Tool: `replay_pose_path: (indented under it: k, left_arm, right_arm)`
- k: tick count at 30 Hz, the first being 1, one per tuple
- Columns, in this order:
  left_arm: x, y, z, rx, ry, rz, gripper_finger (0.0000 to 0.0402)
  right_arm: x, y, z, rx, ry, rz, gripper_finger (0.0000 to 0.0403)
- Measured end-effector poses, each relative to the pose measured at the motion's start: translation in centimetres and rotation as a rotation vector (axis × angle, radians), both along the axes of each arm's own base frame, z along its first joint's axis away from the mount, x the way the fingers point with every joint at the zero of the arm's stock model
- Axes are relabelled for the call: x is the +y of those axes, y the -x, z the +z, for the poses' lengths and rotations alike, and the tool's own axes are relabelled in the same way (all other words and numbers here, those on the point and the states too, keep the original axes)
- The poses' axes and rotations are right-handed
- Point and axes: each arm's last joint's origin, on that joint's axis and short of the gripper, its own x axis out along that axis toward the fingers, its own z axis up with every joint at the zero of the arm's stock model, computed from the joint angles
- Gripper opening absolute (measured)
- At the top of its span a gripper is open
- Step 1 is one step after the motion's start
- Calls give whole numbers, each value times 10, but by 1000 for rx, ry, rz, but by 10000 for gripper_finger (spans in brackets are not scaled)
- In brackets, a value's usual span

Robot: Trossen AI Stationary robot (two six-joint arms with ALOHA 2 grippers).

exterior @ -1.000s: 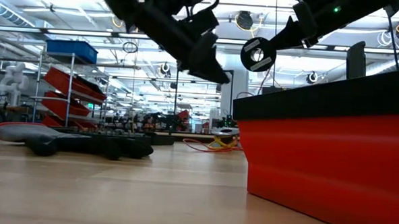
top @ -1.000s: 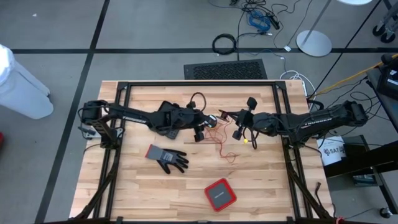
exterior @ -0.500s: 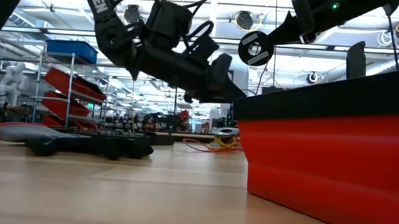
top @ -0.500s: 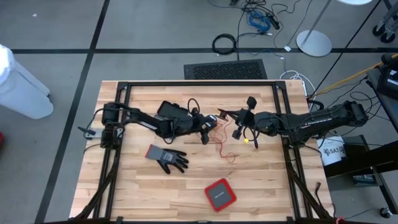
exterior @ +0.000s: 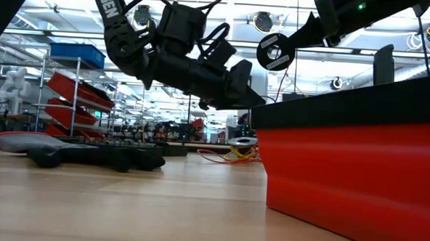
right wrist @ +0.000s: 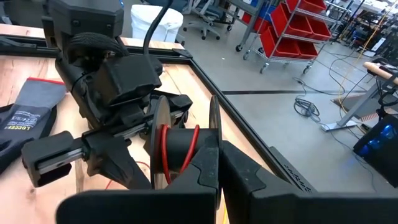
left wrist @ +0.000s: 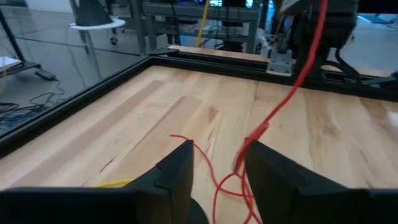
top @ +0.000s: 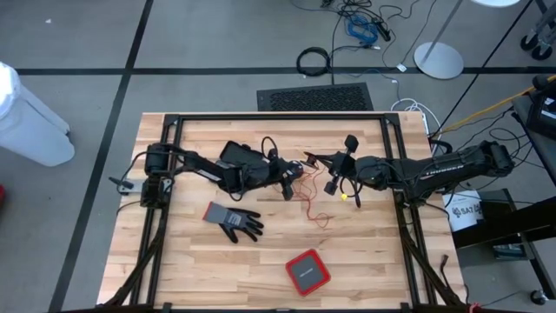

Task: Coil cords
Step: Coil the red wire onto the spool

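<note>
This looks like a robotics lab or workshop: metal racks (exterior: 74,92) with red bins (right wrist: 292,28), ceiling lights in long rows, grey floor (top: 217,35) with loose cables, perhaps a white robot arm (exterior: 13,86).

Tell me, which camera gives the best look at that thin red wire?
The left wrist view: the red wire runs slack and close between the left gripper fingers. The right wrist view shows only a few turns wound on a spool. From above it is a thin loose scribble; the low view shows only a distant scrap.
</note>
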Motion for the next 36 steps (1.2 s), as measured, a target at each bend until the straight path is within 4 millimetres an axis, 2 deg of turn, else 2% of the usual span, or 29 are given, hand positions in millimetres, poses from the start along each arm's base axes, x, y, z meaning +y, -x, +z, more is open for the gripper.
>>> replay_pose_path:
  k: [6,7,11,15,21,26,29,36]
  left_arm:
    - [-1,-1,0,20,-50,-56,20]
    - [-2,-1,0,24,-62,-62,12]
    - [-7,1,11,33,-159,-20,5]
    - [-14,9,38,66,-280,22,4]
    - [-22,32,87,122,-394,39,2]
    - [-36,48,112,144,-484,35,1]
    - [-40,51,118,142,-525,47,1]
    - [-39,50,117,154,-527,46,0]
  right_arm:
    - [0,0,0,-2,0,0,0]
    - [0,0,0,-2,0,-1,0]
    - [0,0,-1,7,-3,-1,0]
    - [0,1,-4,39,-8,-2,0]
    - [0,3,-7,65,-22,-8,0]
    - [0,2,-7,66,-24,-3,0]
    - [1,2,-7,61,-38,35,0]
    - [1,2,-9,80,-36,42,0]
